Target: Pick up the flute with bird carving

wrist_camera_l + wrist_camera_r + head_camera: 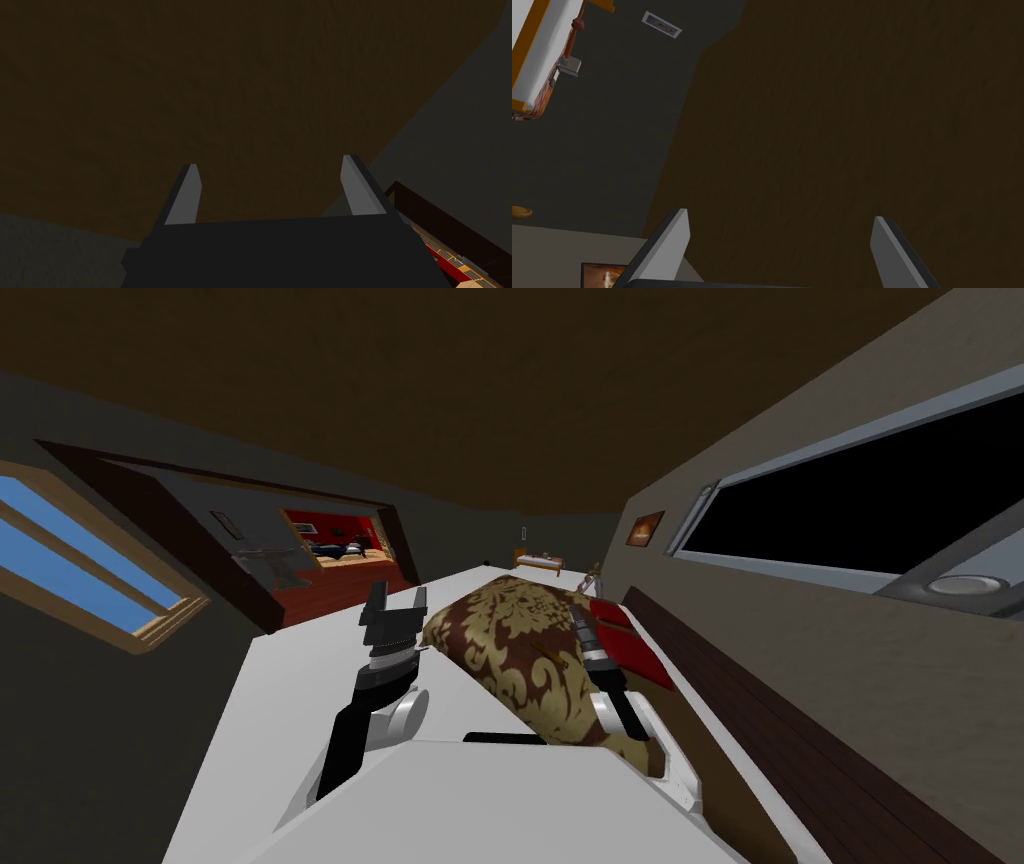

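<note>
A white bed stretches ahead of me with a brown and gold patterned cover over its right half. A thin brown stick-like shape lies on the cover; I cannot tell if it is the flute. My left gripper is raised over the white part of the bed, just left of the cover, and points up. Its fingers stand open with nothing between them. My right gripper hangs over the cover's right side near the red pillows, also pointing up. Its fingers are open and hold nothing.
Red pillows lie at the bed's right edge against a dark wooden panel. A window showing a black area is in the right wall. A small bench stands beyond the bed. At left, a doorway opens on a red room.
</note>
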`<state>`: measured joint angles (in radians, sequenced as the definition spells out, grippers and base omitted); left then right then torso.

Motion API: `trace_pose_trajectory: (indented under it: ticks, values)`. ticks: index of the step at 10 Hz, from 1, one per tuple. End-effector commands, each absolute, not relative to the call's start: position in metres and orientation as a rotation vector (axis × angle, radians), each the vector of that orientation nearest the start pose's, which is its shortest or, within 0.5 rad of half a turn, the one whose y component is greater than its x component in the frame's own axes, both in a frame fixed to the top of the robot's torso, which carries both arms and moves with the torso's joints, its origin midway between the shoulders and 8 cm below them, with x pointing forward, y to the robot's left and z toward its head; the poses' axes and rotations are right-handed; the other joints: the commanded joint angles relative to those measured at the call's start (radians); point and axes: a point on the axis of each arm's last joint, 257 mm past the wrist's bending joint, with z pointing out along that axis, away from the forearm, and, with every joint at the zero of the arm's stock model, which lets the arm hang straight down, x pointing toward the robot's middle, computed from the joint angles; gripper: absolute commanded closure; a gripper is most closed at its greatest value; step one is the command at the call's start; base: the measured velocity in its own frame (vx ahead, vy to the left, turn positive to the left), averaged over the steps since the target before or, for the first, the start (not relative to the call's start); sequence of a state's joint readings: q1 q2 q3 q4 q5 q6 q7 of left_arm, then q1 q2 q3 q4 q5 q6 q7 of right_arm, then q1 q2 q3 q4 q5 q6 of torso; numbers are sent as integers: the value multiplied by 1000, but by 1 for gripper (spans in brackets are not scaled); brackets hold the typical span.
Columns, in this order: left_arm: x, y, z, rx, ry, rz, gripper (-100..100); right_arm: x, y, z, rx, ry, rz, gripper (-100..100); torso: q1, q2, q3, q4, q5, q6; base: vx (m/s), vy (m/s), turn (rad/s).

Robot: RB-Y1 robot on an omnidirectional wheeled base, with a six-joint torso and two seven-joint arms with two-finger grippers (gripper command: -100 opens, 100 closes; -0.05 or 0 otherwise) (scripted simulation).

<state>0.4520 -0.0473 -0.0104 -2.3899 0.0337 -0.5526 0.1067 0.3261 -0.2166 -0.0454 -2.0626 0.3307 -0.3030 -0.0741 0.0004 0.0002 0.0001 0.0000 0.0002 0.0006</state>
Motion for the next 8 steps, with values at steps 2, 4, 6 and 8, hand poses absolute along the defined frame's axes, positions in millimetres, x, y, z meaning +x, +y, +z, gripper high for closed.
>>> trace_pose_trajectory:
  ticks: [2,4,6,8]
  values:
    - [308,275,95,-573,381,-1491,0,445,-270,-91,516,1159,955,-100,1,0,0,0,0,-1,-4,17,160]
    - [308,275,95,-573,381,-1491,0,456,-277,-122,525,1235,890,-100,1,0,0,0,0,-1,5,19,183]
    - [308,275,95,-573,381,-1491,0,464,-282,-144,518,1295,828,-100,0,0,0,0,0,0,7,16,72]
    - [308,275,95,-573,381,-1491,0,471,-289,-172,519,1365,759,-100,1,-1,-1,0,0,0,23,35,191]
